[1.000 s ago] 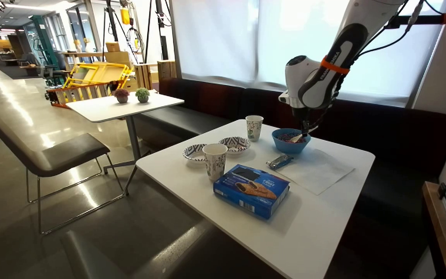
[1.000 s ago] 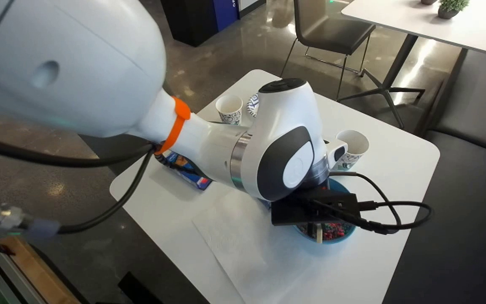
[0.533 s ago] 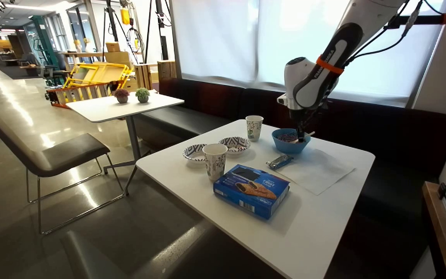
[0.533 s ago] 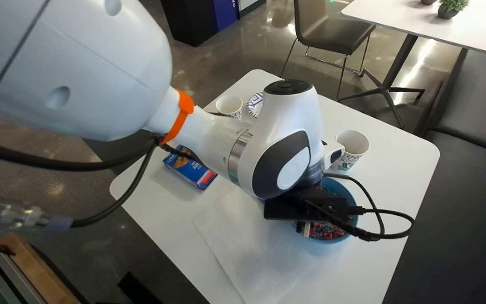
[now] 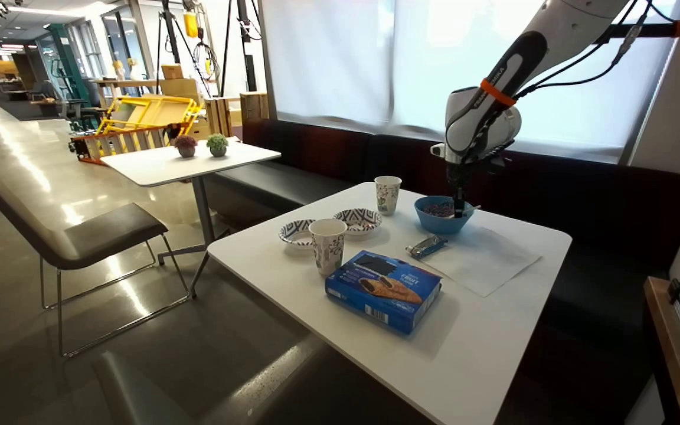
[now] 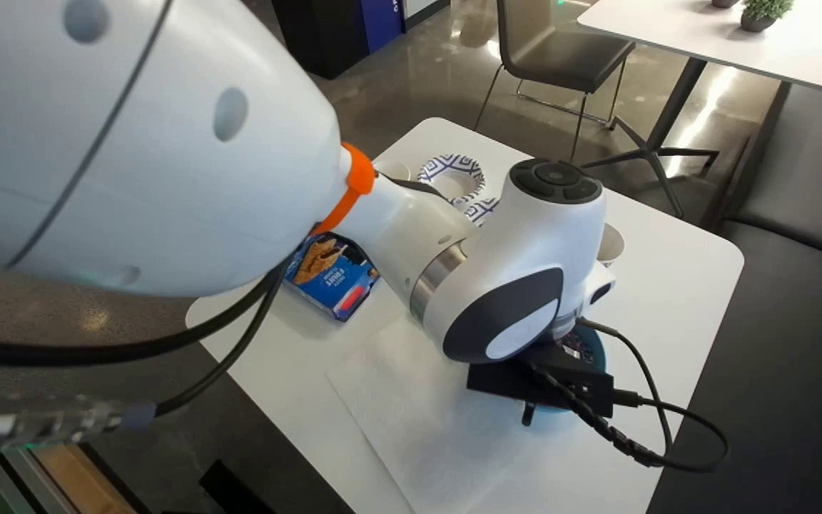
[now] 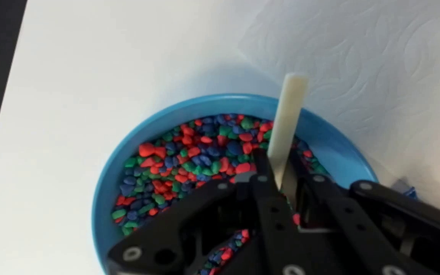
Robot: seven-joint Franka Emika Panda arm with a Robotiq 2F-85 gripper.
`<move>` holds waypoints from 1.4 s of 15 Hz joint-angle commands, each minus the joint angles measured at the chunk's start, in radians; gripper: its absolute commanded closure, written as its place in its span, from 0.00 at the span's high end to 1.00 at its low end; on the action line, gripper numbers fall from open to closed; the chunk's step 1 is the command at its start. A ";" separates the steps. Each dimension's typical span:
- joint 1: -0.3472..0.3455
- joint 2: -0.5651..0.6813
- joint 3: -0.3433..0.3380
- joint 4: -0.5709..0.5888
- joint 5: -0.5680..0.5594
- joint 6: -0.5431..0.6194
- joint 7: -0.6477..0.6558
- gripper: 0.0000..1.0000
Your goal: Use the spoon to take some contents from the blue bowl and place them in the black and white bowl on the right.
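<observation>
Your gripper (image 7: 277, 158) is clamped on the pale handle of the spoon (image 7: 288, 110) over the blue bowl (image 7: 235, 102); the scooping end is hidden in the wrist view. That bowl, holding red, green and blue pebbles (image 7: 208, 149), sits near the edge of the white table (image 5: 481, 330) beside the padded bench (image 5: 552, 189). I'd judge you're at the scooping step. Next, load the spoon, hold it level, clear the rim and carry it to the black-and-white patterned bowl (image 5: 353, 215) by the edge facing the second table (image 5: 157, 168); its twin (image 5: 291, 227), nearer the corner away from the bench, is probably not meant.
</observation>
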 commanded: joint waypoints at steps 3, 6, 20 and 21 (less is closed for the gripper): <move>-0.101 0.069 0.085 0.077 0.151 -0.022 -0.194 0.04; -0.134 0.075 0.107 0.095 0.201 -0.032 -0.265 0.04; -0.252 0.109 0.186 0.168 0.367 -0.101 -0.547 0.04; -0.258 0.110 0.187 0.171 0.374 -0.107 -0.564 0.04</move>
